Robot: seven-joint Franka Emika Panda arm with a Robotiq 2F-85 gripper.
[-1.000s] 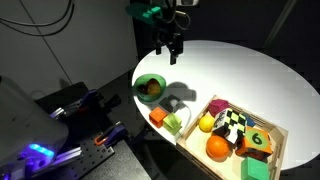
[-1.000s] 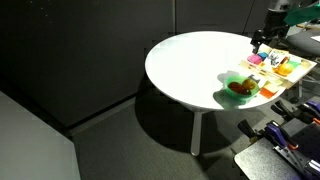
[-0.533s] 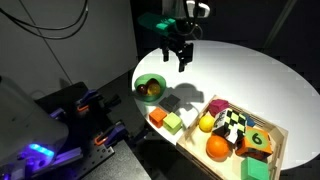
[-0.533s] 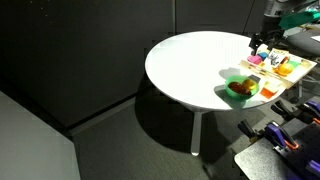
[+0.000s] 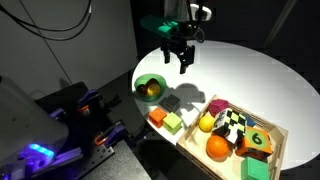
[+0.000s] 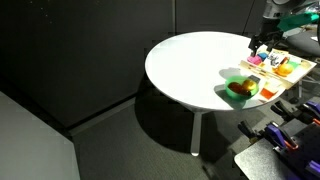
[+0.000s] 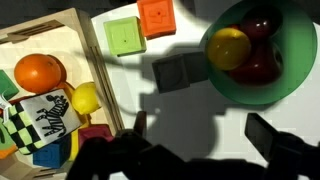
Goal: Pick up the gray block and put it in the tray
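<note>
Wrist view, with both exterior views for context. The gray block (image 7: 180,72) lies on the white round table (image 5: 250,70) at the centre of the wrist frame, inside the arm's shadow and outside the tray (image 7: 90,45). It sits between the tray at the left and the green bowl (image 7: 290,85) at the upper right, touching neither. The Robotiq gripper (image 7: 205,138) occupies the lower edge of the frame; its two dark fingers (image 7: 272,138) stand wide apart and grasp nothing. In an exterior view the gripper (image 5: 183,62) hangs above the table, higher in the frame than the bowl (image 5: 150,88). A lime-green cube (image 7: 125,35) and an orange cube (image 7: 157,15) sit side by side along the top edge of the wrist frame, just outside the tray wall. The light-wood tray holds an orange (image 7: 38,72), a lemon (image 7: 85,98) and a black-and-white checkered block (image 7: 45,115). The bowl contains a yellow fruit (image 7: 228,47) and dark red fruit (image 7: 262,25).
</note>
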